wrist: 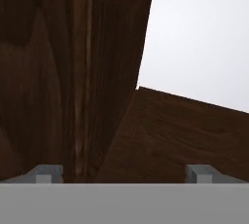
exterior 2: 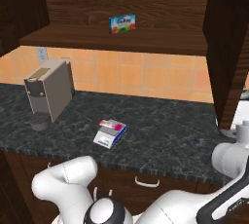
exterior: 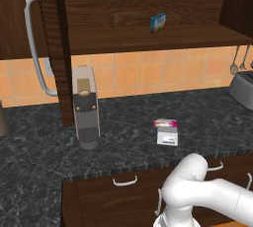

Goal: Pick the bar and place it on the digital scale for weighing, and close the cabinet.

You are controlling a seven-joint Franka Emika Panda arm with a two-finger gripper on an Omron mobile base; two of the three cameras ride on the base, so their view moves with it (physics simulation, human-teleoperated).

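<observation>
Left base view: bar point(exterior: 165, 123) lies on the digital scale point(exterior: 167, 136), tabletop point(exterior: 128, 122) centre; cabinet point(exterior: 148, 18) door point(exterior: 53, 48) at 9 o'clock stands open, stiff, probably best pushed on its flat face.
Right base view: bar point(exterior 2: 111, 125) light, flat; other door point(exterior 2: 228, 47) at 3 o'clock, cut off.
Hand view: hand point(wrist: 124, 172) spread wide, empty, facing dark wood; which panel is unclear.

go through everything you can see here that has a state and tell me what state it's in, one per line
Cabinet: doors open, left door swung out.
Bar: lying flat on the scale.
Scale: on the counter, carrying the bar.
Blue-green box: upright on the cabinet shelf.
Coffee machine: upright on the counter.
Drawers: shut.
Gripper: open, holding nothing, close to dark wood.
</observation>
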